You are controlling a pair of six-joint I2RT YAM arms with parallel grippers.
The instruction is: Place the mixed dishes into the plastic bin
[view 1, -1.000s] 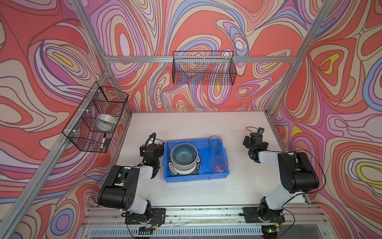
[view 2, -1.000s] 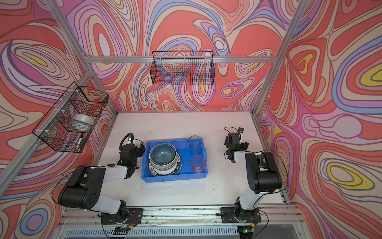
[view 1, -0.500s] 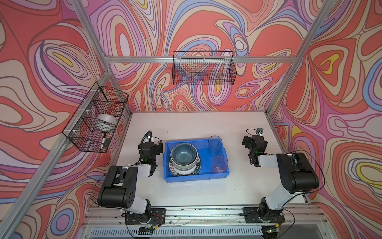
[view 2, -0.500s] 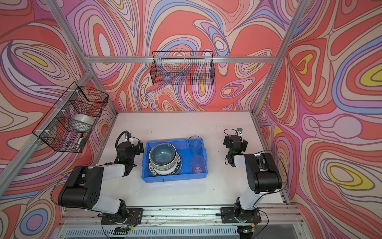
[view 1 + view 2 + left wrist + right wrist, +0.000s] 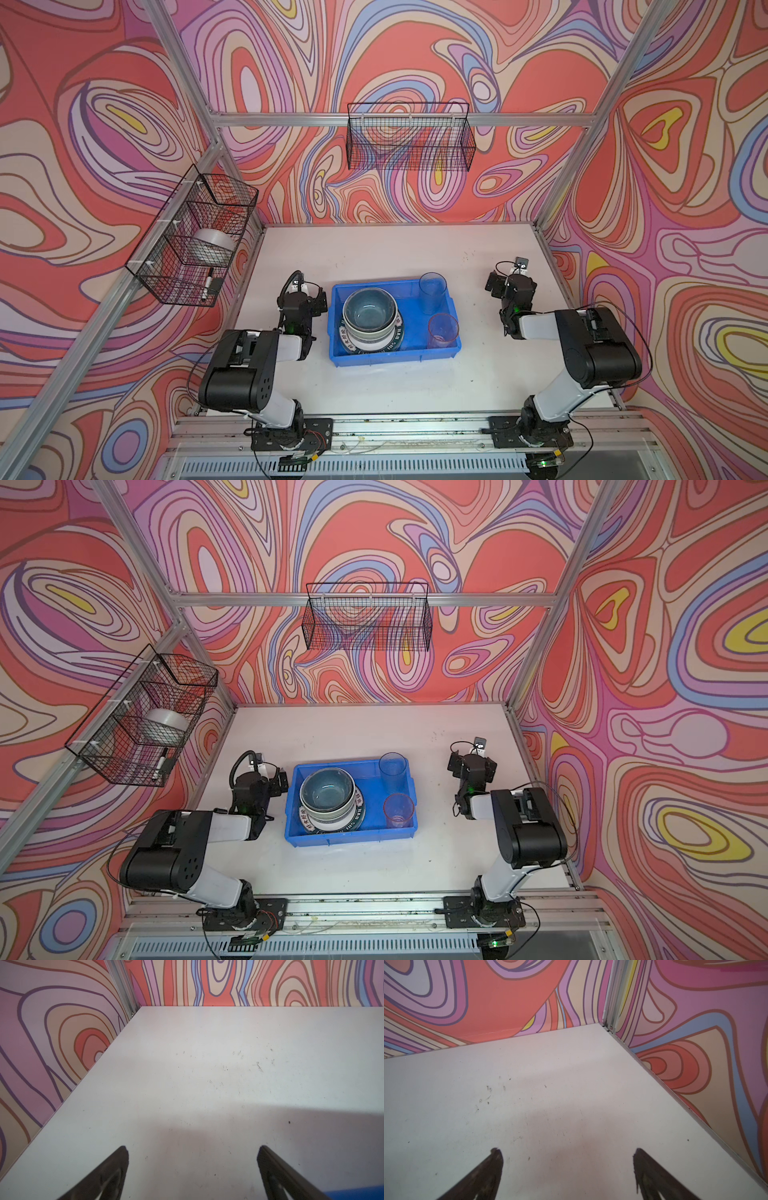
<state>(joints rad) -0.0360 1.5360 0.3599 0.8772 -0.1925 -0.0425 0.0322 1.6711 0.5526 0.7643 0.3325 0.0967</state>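
Dishes, where: everything we see on the desk sits inside the blue bin (image 5: 395, 358), mid-desk between the two arms. Nothing lies loose on the desk (image 5: 395, 253).
Stack: nested bowls (image 5: 370, 309), mouths up, sit on the lettered plate (image 5: 395, 337), which lies flat in the bin's left half. We cannot make out a striped plate underneath.
Tumblers: the blue tumbler (image 5: 432, 291) is in the far right corner and the pink tumbler (image 5: 443, 330) in the near right corner. Both stand upright, mouths up, apart from each other and from the stack.
Axis: the bin's long side runs left-right in both top views, roughly along the desk's front edge. The tumblers' long axis is vertical. Bowls and plate are round, so no heading.
Left jaws: spread wide, empty, over bare desk just left of the bin, pointing at the back wall. A blue sliver of bin shows at the edge of the left wrist view.
Right jaws: spread wide, empty, well right of the bin, pointing toward the back corner.
Handling, bowls and plate: we judge them stiff, glazed, slippery and chip-prone, and heavy as a stack. Pinch one rim at a time and never lift by the top bowl.
Handling, tumblers: light, thin-walled by the look, and they tip easily. Take the wall at the rim, one jaw inside and one outside.
Handling, bin: stiff plastic, heavy when loaded like this. The rolled rim on a short side is the hold.
Progress: we judge the task done or all but done.
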